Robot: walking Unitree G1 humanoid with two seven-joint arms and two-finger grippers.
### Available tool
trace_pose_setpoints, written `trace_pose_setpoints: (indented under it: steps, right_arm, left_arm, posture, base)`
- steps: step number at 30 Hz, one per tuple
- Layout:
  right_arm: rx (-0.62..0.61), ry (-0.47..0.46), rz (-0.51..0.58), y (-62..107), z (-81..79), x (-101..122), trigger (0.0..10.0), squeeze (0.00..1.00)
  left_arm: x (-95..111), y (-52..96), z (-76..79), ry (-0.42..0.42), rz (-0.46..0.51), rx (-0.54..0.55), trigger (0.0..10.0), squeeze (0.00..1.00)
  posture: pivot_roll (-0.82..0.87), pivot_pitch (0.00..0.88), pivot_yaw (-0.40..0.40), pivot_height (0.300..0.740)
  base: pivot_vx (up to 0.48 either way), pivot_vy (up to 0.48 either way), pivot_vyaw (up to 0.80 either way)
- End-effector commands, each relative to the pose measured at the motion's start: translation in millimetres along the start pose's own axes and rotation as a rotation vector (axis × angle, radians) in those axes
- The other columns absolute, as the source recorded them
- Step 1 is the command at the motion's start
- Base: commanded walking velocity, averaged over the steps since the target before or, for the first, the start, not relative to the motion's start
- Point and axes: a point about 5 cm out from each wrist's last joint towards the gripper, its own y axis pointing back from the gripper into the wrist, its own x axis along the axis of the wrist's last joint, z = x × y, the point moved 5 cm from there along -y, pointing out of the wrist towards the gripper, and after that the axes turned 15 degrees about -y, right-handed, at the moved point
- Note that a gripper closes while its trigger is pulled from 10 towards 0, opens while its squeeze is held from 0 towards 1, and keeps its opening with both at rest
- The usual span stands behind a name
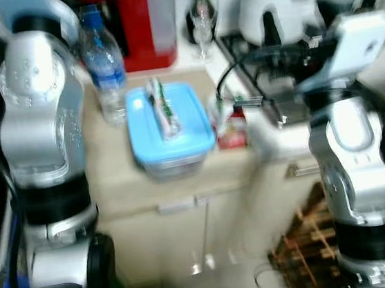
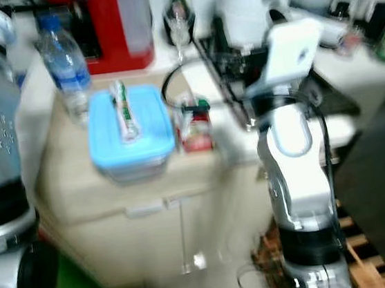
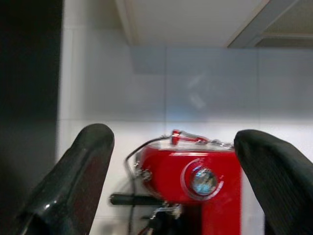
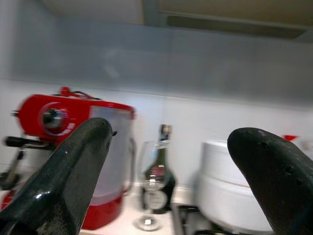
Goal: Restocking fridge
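A food box with a blue lid [image 1: 169, 126] stands on the beige counter [image 1: 128, 186], and a white and green tube [image 1: 162, 109] lies on the lid. A clear water bottle with a blue cap [image 1: 105, 67] stands just behind the box on its left. A small red pack [image 1: 231, 131] sits to the right of the box. Both silver arms are raised, the left arm [image 1: 36, 113] and the right arm [image 1: 348, 133]. My left gripper [image 3: 171, 181] is open, facing the red coffee machine [image 3: 195, 181], with nothing between its fingers. My right gripper [image 4: 171, 181] is open too, holding nothing.
The red coffee machine [image 1: 144, 24] stands at the back against the wall. A wine glass [image 4: 154, 191] and a dark bottle [image 4: 164, 166] are beside it, then a white pot [image 1: 281, 2] on the stove. A wooden pallet [image 1: 308, 242] lies on the floor at right.
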Motion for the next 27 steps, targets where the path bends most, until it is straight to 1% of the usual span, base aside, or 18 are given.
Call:
trace_pose_setpoints:
  steps: [1, 2, 4, 5, 6, 10, 14, 15, 18, 19, 21, 23, 25, 26, 27]
  right_arm:
    - [-0.02, -0.001, 0.004, 2.3, 6.1, 1.4, 10.0, 0.08]
    - [-0.019, 0.0, 0.004, 2.8, 5.8, 1.1, 10.0, 0.08]
    - [-0.022, 0.001, 0.002, 3.6, 5.4, 0.3, 10.0, 0.07]
    - [-0.026, 0.001, 0.001, 4.3, 5.3, -0.7, 10.0, 0.07]
    - [-0.028, 0.0, 0.001, 4.5, 5.3, -1.1, 10.0, 0.07]
    - [-0.034, -0.003, 0.0, 5.4, 4.8, -2.9, 10.0, 0.07]
    - [-0.031, -0.007, -0.01, 6.0, 4.1, -5.9, 10.0, 0.07]
    - [-0.031, -0.007, -0.01, 6.0, 4.1, -5.9, 10.0, 0.07]
    - [-0.021, 0.001, -0.012, 6.5, 3.1, -5.7, 10.0, 0.07]
    - [-0.021, 0.001, -0.012, 6.5, 3.1, -5.7, 10.0, 0.07]
    - [-0.02, 0.004, -0.011, 8.5, 2.0, -5.4, 10.0, 0.07]
    - [-0.023, 0.004, -0.014, 11.7, 1.0, -6.7, 10.0, 0.07]
    - [-0.03, 0.002, -0.02, 15.3, 0.5, -8.9, 10.0, 0.07]
    - [-0.03, 0.002, -0.02, 15.3, 0.5, -8.9, 10.0, 0.07]
    - [-0.035, 0.0, -0.023, 17.7, 0.4, -9.9, 10.0, 0.07]
  left_arm:
    - [6.6, -5.1, 8.0, 0.015, 0.0, -0.042, 10.0, 0.0]
    - [6.1, -6.2, 9.7, 0.041, -0.008, -0.057, 10.0, 0.0]
    - [5.5, -8.6, 11.0, 0.061, -0.021, -0.082, 10.0, 0.0]
    - [4.1, -9.8, 16.1, 0.106, -0.035, -0.128, 10.0, 0.0]
    - [2.8, -10.5, 18.0, 0.116, -0.044, -0.145, 10.0, 0.0]
    - [-9.7, -11.7, 33.0, 0.12, -0.111, -0.229, 10.0, 0.0]
    - [-31.1, -14.3, 45.6, 0.109, -0.186, -0.243, 10.0, 0.0]
    - [-31.1, -14.3, 45.6, 0.109, -0.186, -0.243, 10.0, 0.0]
    - [-45.7, -18.8, 59.3, 0.122, -0.205, -0.259, 10.0, 0.0]
    - [-45.7, -18.8, 59.3, 0.122, -0.205, -0.259, 10.0, 0.0]
    - [-55.7, -22.4, 63.5, 0.102, -0.221, -0.256, 10.0, 0.0]
    - [-59.3, -28.6, 62.6, 0.085, -0.222, -0.238, 10.0, 0.0]
    - [-56.3, -36.3, 59.3, 0.086, -0.205, -0.218, 10.0, 0.0]
    - [-56.3, -36.3, 59.3, 0.086, -0.205, -0.218, 10.0, 0.0]
    - [-53.7, -40.5, 56.9, 0.082, -0.193, -0.207, 10.0, 0.0]
  posture:
    - [-0.01, 0.0, -0.008, 0.74]
    - [-0.01, 0.0, -0.003, 0.74]
    - [-0.01, 0.001, 0.004, 0.74]
    - [-0.01, 0.002, 0.008, 0.74]
    - [-0.01, 0.004, 0.01, 0.74]
    - [0.0, 0.008, 0.012, 0.74]
    - [-0.01, 0.007, 0.005, 0.74]
    - [-0.01, 0.007, 0.005, 0.74]
    - [-0.02, 0.003, 0.01, 0.74]
    - [-0.02, 0.003, 0.01, 0.74]
    - [-0.03, 0.001, 0.017, 0.74]
    - [-0.03, 0.003, 0.025, 0.74]
    - [-0.04, 0.0, 0.033, 0.74]
    - [-0.04, 0.0, 0.033, 0.74]
    - [-0.04, 0.0, 0.042, 0.74]
  base:
    - [0.0, 0.0, 0.0]
    - [0.0, 0.0, 0.0]
    - [0.0, 0.0, 0.0]
    - [0.0, 0.0, 0.0]
    - [0.0, 0.0, 0.0]
    - [0.0, 0.0, 0.0]
    - [0.0, 0.0, 0.0]
    - [0.0, 0.0, 0.0]
    - [0.0, 0.0, 0.0]
    - [0.0, 0.0, 0.0]
    - [0.0, 0.0, 0.0]
    - [0.0, 0.0, 0.0]
    - [0.0, 0.0, 0.0]
    - [0.0, 0.0, 0.0]
    - [0.0, 0.0, 0.0]
